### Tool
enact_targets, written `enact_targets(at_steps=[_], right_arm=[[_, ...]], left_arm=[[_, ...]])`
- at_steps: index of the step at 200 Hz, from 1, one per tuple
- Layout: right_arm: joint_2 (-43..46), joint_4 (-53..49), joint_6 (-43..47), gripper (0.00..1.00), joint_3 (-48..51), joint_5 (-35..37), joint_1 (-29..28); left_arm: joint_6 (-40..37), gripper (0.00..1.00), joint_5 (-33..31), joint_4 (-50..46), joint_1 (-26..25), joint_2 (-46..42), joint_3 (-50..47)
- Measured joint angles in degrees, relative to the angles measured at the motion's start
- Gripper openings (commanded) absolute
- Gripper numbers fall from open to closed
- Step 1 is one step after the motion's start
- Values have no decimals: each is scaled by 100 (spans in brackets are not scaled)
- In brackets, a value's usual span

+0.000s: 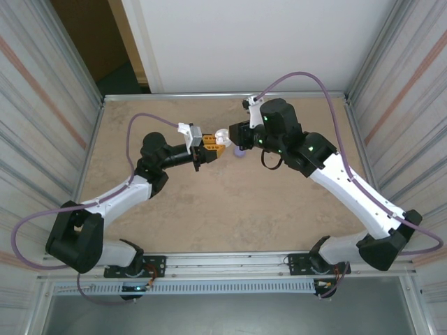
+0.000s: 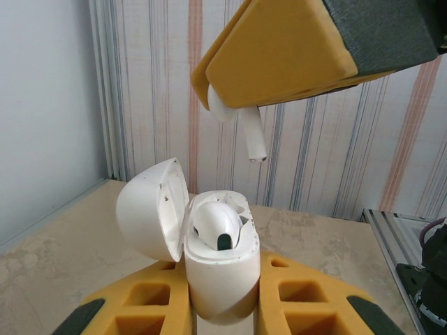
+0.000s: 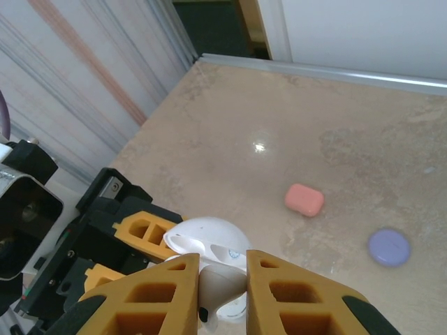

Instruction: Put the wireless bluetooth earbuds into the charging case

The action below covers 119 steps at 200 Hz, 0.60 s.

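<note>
My left gripper (image 2: 222,307) is shut on a white charging case (image 2: 220,279), held upright above the table. Its lid (image 2: 150,213) is swung open to the left. One white earbud (image 2: 216,223) sits in the case, next to a free slot. Just above the open case hangs a second white earbud (image 2: 253,136), stem pointing down, pinched in my right gripper (image 3: 222,286). In the right wrist view that earbud (image 3: 221,279) sits between the yellow pads with the open case (image 3: 209,237) directly beneath. From above, both grippers (image 1: 209,145) (image 1: 234,134) meet at the case (image 1: 221,135), back centre.
A shut pink case (image 3: 304,199) and a round purple case (image 3: 389,247) lie on the tan table beyond the grippers; the purple case (image 1: 240,152) lies under the right wrist. Striped walls close in the left and right sides, and a rail runs along the back edge.
</note>
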<state>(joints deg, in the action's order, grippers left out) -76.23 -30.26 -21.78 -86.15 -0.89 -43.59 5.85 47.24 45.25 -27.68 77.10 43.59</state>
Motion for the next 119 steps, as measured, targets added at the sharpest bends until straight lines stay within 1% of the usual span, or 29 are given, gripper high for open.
enact_targets(at_steps=[119], right_arm=[[-181,173,46,20,0,269,-155]], left_arm=[[20,0,0,2,0,0,0]])
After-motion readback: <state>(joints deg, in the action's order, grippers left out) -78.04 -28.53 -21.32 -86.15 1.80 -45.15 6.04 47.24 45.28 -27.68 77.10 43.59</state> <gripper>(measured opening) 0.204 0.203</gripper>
